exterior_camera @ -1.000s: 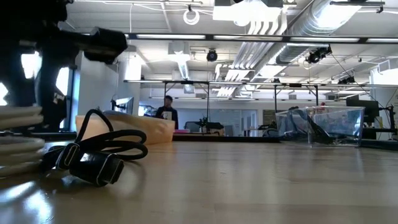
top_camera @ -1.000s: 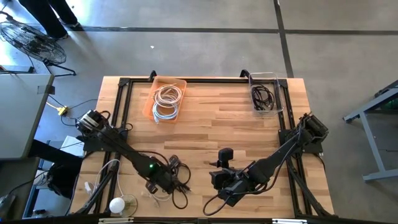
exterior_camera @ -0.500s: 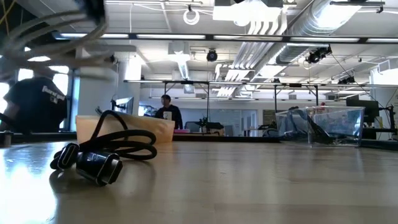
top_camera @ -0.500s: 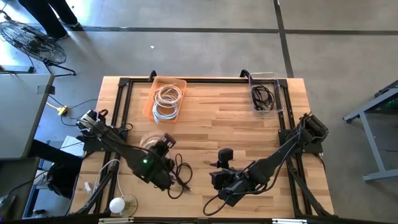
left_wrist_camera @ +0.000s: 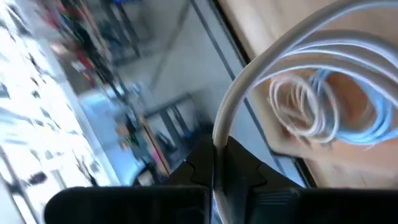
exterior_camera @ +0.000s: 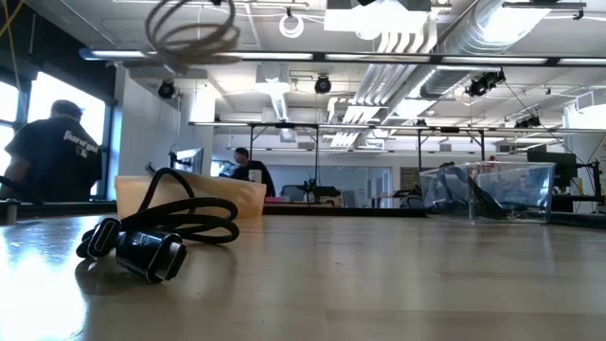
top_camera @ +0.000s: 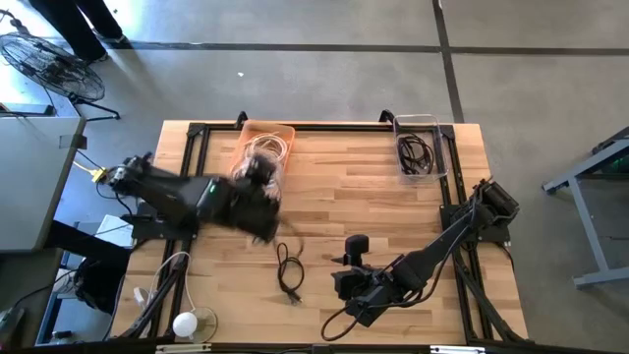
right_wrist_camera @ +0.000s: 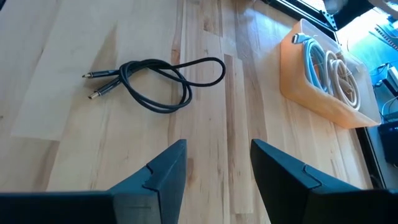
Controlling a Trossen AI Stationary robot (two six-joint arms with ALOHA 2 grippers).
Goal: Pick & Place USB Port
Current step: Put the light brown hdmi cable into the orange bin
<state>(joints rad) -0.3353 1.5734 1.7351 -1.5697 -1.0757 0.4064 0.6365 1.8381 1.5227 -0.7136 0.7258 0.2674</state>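
My left gripper (top_camera: 257,179) hovers, blurred, over the near end of the orange bin (top_camera: 285,130) at the table's far left, shut on a coiled white cable (left_wrist_camera: 311,93). In the low view that coil (exterior_camera: 192,28) hangs high above the table. More white cables (right_wrist_camera: 328,65) lie in the bin. A black cable (top_camera: 288,270) lies looped on the wood near the middle, its plugs (exterior_camera: 142,251) resting on the table. My right gripper (right_wrist_camera: 217,168) waits open, low over the near middle (top_camera: 344,283), pointing at the black cable (right_wrist_camera: 155,81). My left gripper pinches one strand of the white cable's coil (left_wrist_camera: 219,140) between its two fingers. The coil is lifted clear of the table and its loops stand out beyond the fingertips. The blur hides from which side the fingers come.
A clear bin (top_camera: 418,147) with dark cables stands at the far right (exterior_camera: 488,189). A white round object (top_camera: 187,323) and a loose white cord (top_camera: 165,273) sit at the near left edge. Bare wood lies between the bins. People show in the room behind.
My left gripper has risen from the near left of the table, where it stood over the cables, and swung fast toward the far edge to the orange bin, carrying the white coil lifted clear. The black cable has stayed on the wood, now uncovered.
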